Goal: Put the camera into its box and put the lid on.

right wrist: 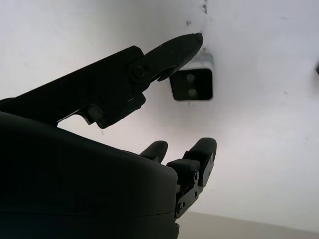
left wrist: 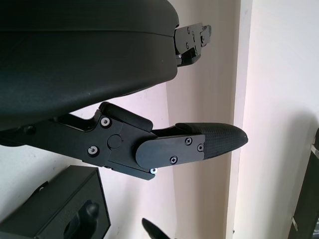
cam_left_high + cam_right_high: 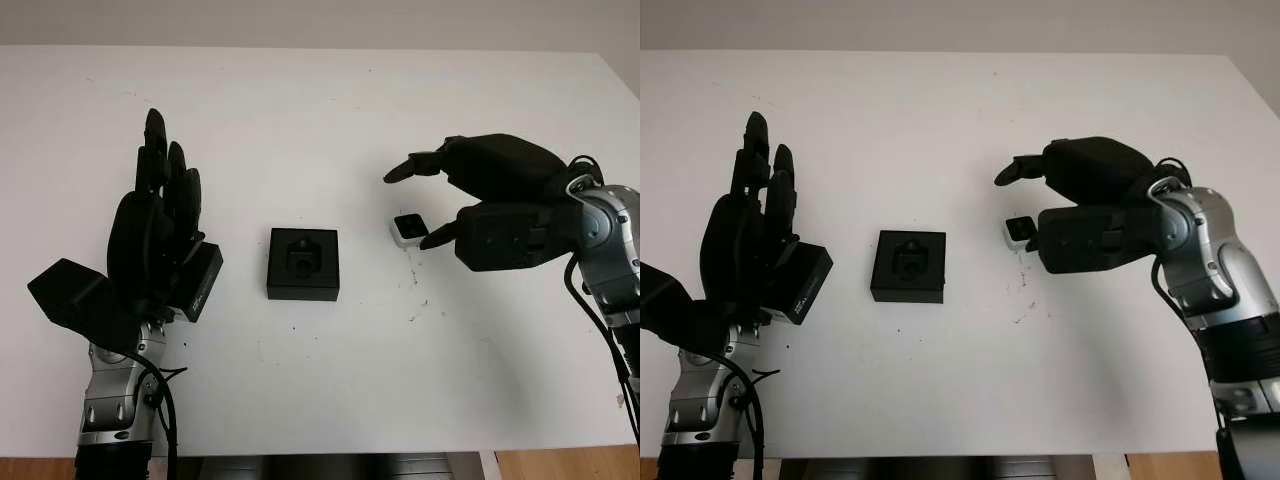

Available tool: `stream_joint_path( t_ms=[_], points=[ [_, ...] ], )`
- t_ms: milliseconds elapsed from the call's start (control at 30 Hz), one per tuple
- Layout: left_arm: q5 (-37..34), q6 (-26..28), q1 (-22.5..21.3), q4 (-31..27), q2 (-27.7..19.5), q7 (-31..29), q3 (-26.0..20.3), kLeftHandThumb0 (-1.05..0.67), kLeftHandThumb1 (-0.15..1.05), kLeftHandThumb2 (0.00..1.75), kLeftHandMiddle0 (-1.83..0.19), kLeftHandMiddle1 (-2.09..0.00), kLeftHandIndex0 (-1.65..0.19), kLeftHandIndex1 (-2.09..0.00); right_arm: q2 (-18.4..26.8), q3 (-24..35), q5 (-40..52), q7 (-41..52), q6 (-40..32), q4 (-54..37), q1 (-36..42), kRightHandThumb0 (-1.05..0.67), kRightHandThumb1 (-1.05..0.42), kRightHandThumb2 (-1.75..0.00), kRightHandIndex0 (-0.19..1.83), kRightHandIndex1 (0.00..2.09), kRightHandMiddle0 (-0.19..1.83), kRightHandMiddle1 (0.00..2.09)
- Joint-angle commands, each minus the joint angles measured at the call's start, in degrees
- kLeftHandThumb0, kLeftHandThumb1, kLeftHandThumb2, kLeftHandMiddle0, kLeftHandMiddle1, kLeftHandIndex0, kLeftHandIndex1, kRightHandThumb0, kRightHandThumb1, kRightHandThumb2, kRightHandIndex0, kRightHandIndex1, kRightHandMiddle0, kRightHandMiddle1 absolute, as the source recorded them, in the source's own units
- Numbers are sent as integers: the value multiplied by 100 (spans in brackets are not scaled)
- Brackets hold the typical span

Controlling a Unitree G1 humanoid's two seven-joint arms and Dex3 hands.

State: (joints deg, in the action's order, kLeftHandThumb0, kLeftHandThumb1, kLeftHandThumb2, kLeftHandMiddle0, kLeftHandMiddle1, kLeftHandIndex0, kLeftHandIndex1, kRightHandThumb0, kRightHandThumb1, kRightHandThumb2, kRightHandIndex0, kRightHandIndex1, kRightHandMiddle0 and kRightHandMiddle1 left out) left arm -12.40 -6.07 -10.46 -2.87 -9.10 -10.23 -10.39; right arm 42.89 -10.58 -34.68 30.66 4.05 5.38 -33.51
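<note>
The small camera (image 3: 407, 229), white-edged with a dark face, lies on the white table (image 3: 330, 110) right of centre. My right hand (image 3: 408, 210) is open around it, fingers on its far side and thumb (image 1: 174, 47) at its near side; I cannot tell whether the thumb touches it. The black box (image 3: 303, 263) stands open at the table's middle with an empty moulded recess. The black lid (image 3: 203, 282) sits left of the box, partly hidden by my left hand (image 3: 165, 200), which is open and upright beside it.
The table's front edge (image 3: 330, 450) runs just below both arms, and its right edge (image 3: 620, 85) slants off past my right forearm. A few dark specks (image 3: 415, 300) mark the surface near the camera.
</note>
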Motion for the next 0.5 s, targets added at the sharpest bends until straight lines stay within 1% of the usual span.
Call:
stream_joint_path(
  t_ms=[0, 100, 133, 200, 267, 367, 467],
  points=[
    [-28, 1, 10, -90, -38, -32, -18, -72, 105, 52, 19, 0, 19, 0, 58, -51, -179, -74, -95, -152, 100, -54, -85, -6, 8, 63, 14, 46],
    [-36, 4, 17, -89, -28, -30, -18, -72, 105, 52, 19, 0, 19, 0, 8, -54, -265, -276, -15, -34, 167, -52, -86, -5, -5, 92, 13, 47],
    [-15, 5, 20, -95, -28, -11, -16, -72, 105, 52, 19, 0, 19, 0, 1, -52, -261, -334, 27, 20, 177, -51, -86, -5, -8, 103, 13, 51],
    [17, -1, 26, -104, -26, 18, -12, -73, 105, 51, 19, 0, 19, 0, 7, -61, -264, -436, 98, 114, 196, -52, -85, -5, -15, 117, 8, 62],
    [24, 15, 32, -115, -37, 20, -8, -72, 105, 52, 19, 0, 19, 0, 21, -71, -280, -490, 121, 172, 209, -53, -85, -6, -16, 119, 6, 69],
    [27, 21, 35, -121, -36, 24, -4, -73, 105, 53, 19, 0, 19, 0, 25, -110, -354, -594, 159, 269, 215, -53, -86, -6, -16, 119, 4, 72],
    [24, 20, 35, -123, -30, 22, -1, -73, 105, 52, 19, 0, 19, 0, 8, -128, -385, -703, 187, 366, 224, -54, -86, -5, -18, 131, 1, 84]
  ],
)
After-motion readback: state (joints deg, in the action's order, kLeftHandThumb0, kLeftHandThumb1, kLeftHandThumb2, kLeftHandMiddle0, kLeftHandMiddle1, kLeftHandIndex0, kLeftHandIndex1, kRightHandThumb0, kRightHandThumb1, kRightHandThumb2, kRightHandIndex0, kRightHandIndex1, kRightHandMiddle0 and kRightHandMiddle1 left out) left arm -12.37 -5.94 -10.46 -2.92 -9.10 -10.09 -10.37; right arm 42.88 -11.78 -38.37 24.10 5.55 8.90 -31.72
